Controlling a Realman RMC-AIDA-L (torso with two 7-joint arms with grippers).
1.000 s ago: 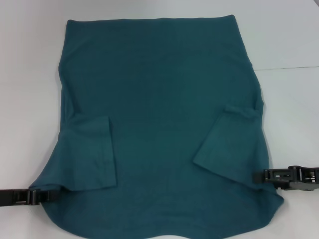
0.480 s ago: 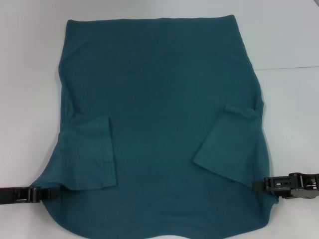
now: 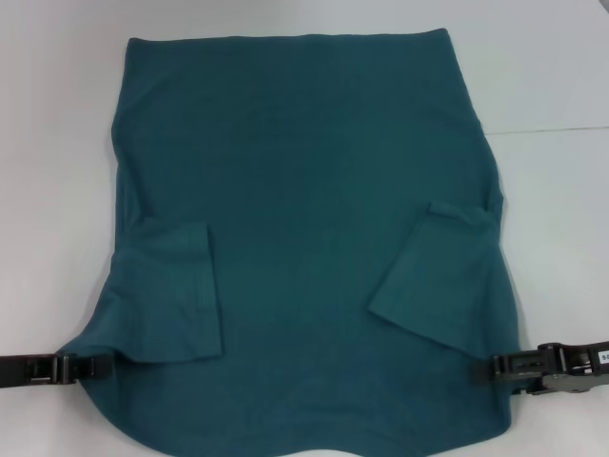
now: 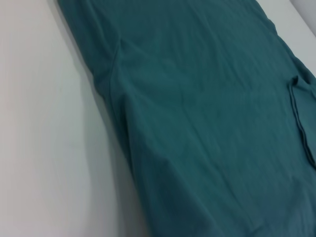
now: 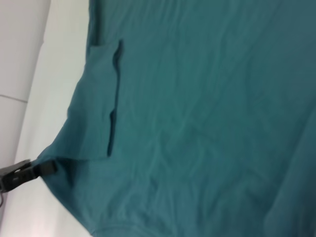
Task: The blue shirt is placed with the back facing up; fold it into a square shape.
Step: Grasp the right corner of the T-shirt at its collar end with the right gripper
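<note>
Low at the near left, left gripper [image 3: 84, 367]: reaches in slanting down toward the table from the picture's edge, tip touching the shoulder edge of the blue shirt [image 3: 304, 190]. Closed on cloth, not merely resting against it. Appears again in the right wrist view [image 5: 34, 169], tip meeting the same corner of fabric.

Opposite, at the near right, right gripper [image 3: 487, 369]: reaches in the same way, tip just over the other shoulder edge. Cannot tell how far open, nor whether anything is held.

Between the two, the shirt: spread flat and back up, hem on the far side, collar end nearest the robot and partly cut off by the frame. Left sleeve [image 3: 176, 295] and right sleeve [image 3: 438, 286] both turned inward and lying on the body panel. A few soft ripples near the shoulders.

Likely step: taking both shoulder corners to carry the near end toward the hem.

Possible trouble: catching only one layer, so the rest sags behind; lifting one side ahead of the other, giving a skewed fold instead of a square; raising too fast, letting the tucked sleeves fall open again; dragging the whole garment rather than folding it.

Beneath everything, a plain white table [image 3: 57, 114], matte, with a thin seam line [image 3: 552, 129] on the right. Nothing of the room beyond it in view.
</note>
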